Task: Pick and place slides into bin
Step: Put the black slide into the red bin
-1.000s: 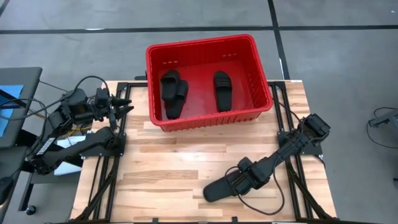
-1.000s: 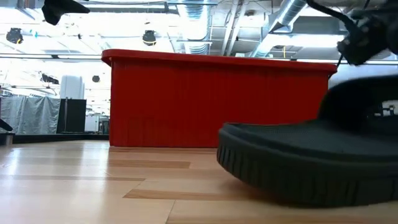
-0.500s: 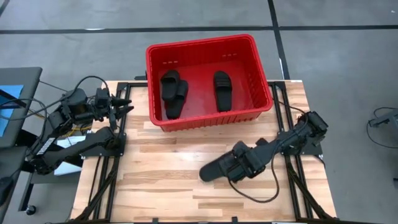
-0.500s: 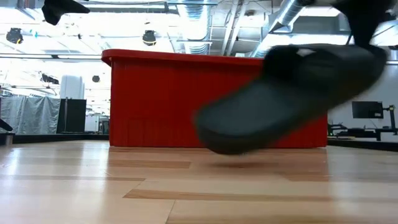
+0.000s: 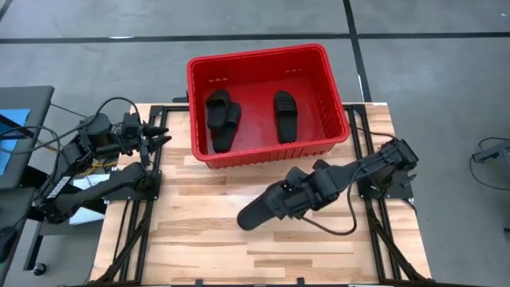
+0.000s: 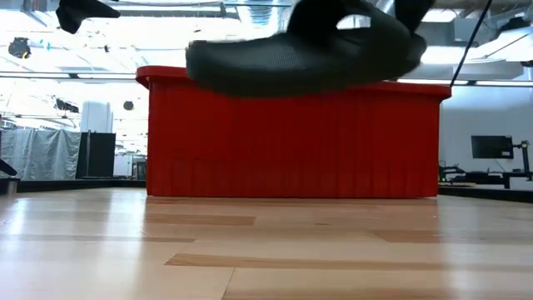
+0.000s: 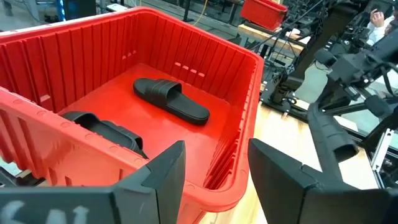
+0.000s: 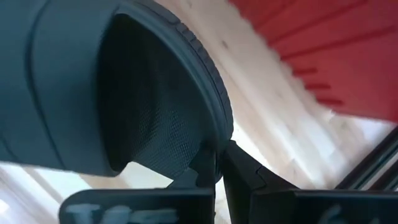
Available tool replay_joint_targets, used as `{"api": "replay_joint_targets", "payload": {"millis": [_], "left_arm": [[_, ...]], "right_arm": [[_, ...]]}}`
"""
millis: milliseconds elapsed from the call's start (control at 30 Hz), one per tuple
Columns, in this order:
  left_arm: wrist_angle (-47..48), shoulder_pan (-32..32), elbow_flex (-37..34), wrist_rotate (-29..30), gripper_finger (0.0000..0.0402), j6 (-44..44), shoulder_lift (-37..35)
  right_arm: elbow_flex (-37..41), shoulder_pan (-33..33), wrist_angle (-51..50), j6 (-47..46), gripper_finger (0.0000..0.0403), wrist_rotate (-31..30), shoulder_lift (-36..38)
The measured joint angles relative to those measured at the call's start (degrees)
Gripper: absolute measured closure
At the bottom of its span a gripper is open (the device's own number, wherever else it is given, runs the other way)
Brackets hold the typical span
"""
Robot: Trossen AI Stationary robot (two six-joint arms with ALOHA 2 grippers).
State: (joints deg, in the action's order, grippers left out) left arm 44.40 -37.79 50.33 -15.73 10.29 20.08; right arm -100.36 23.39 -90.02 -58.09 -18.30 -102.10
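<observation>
The red bin point(image 5: 335, 104) stands at the table's far middle. Two slides point(image 5: 221, 119) lie overlapping on its floor at the left, and a third slide point(image 5: 285, 115) lies flat beside them. My right gripper point(image 5: 307, 191) is shut on another black slide point(image 5: 267, 209), which hangs over the table in front of the bin; the low view shows that slide point(image 6: 300, 54) high above the wood. My left gripper point(image 5: 159, 132) waits open at the table's far left, facing the bin point(image 7: 249, 68), with nothing between its fingers point(image 7: 165, 177). My right gripper pinches the slide's sole rim point(image 8: 216, 138) between its two fingers, beside the strap's opening. It comes from above, slanting steeply down. The slide is lifted clear of the table, about level, its long end reaching toward the table's near left.
Bare wooden table point(image 5: 199, 239) spreads in front of the bin and under the lifted slide. Black frame rails point(image 5: 131, 231) run along both sides of the table. The right arm's cable point(image 5: 331, 231) hangs in a loop below it.
My right gripper has risen and gone toward the table's left and the bin, rolling and tipping steeper downward. The slide, which sat low at the table's near right, is now lifted clear and has turned to about level, up near the bin's rim.
</observation>
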Motion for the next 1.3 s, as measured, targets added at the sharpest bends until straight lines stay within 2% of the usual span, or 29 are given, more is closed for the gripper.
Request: {"api": "replay_joint_targets", "payload": {"millis": [333,833,1100,1300], "left_arm": [[0.01,0.01,0.00,0.00,0.0237,-0.01,0.00],[0.09,-0.01,0.00,0.00,0.0237,0.45,0.00],[-0.34,0.01,0.00,0.39,0.0237,0.72,0.00],[-0.35,-0.01,0.00,4.89,0.0237,0.74,0.00]], "right_arm": [[-6.43,-4.27,-0.02,10.34,0.0402,-6.38,0.00],[-20.02,-13.53,-0.04,29.19,0.0402,-15.30,0.00],[-28.20,-20.72,0.02,41.72,0.0402,-19.14,0.00],[-33.13,-28.69,-0.01,52.74,0.0402,-20.80,0.00]]}}
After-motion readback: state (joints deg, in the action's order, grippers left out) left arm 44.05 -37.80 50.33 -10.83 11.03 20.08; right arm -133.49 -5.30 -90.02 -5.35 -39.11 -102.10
